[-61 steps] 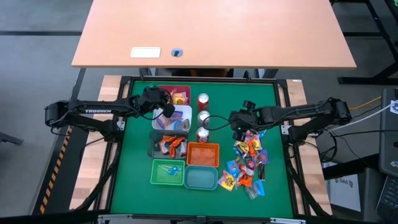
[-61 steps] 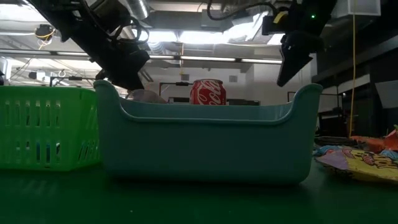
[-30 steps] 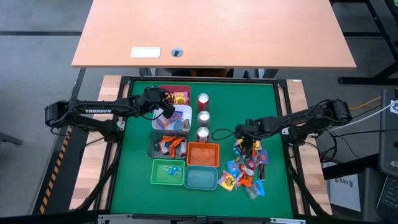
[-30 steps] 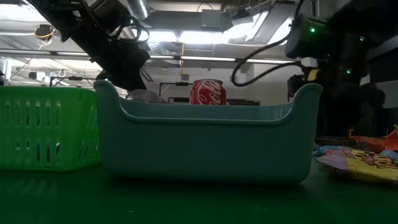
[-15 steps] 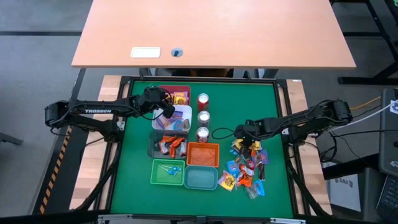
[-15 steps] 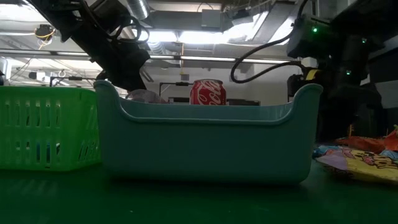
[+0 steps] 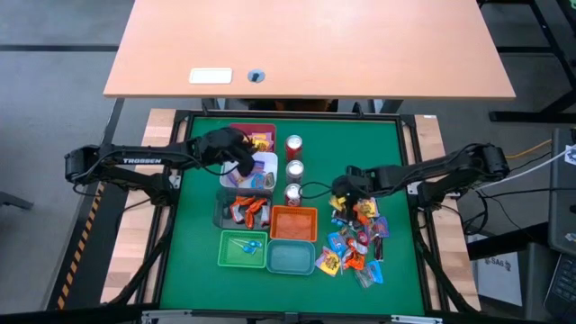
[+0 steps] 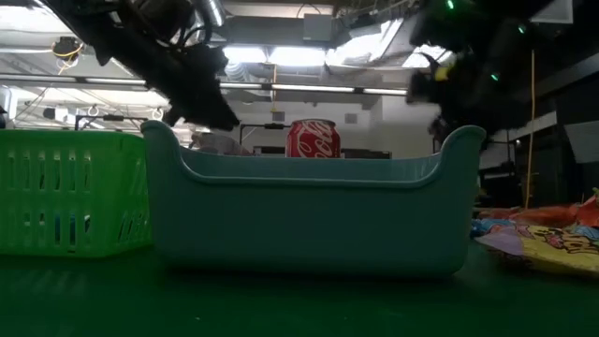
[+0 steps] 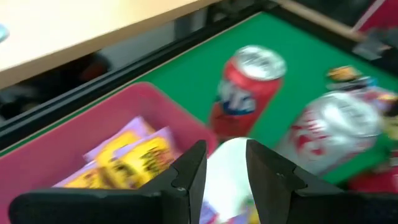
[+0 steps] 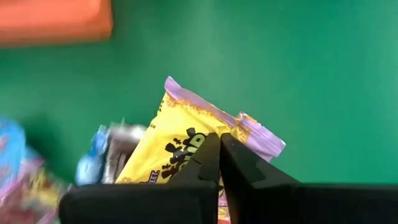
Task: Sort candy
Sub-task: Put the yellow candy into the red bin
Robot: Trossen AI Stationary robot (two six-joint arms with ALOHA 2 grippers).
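now the right gripper (image 10: 219, 163) has its jaws clamped on a yellow crinkly sweet packet with purple ends (image 10: 186, 146), lifted clear of the green felt desk (image 7: 198, 261) at the inner edge of the loose heap of wrapped candy (image 7: 358, 241) on the right side. to do this step well, the packet should be carried high enough to clear the bin rims and the cans, kept pinched until it is over the bin that already holds its kind, and only then let go. the dark red plastic bin (image 9: 81, 134) at the far left holds yellow-and-purple packets that look alike, so that is probably the goal, though i cannot be sure.

the way there is crowded. three small red-and-silver cans (image 7: 294, 171) stand in a row between the heap and the bins, and a straight path would cross them. the left gripper (image 9: 225, 165), jaws apart and holding nothing, hovers over the white bin (image 7: 256, 168) just beside the dark red one, so the two arms could meet. nearer the front stand an orange bin (image 7: 293, 222), a green slotted basket (image 8: 65, 192), a pale teal tub (image 8: 314, 215) and a grey bin (image 7: 241, 210) with red sweets. a blue-wrapped sweet (image 10: 98, 163) lies just beside the held packet.
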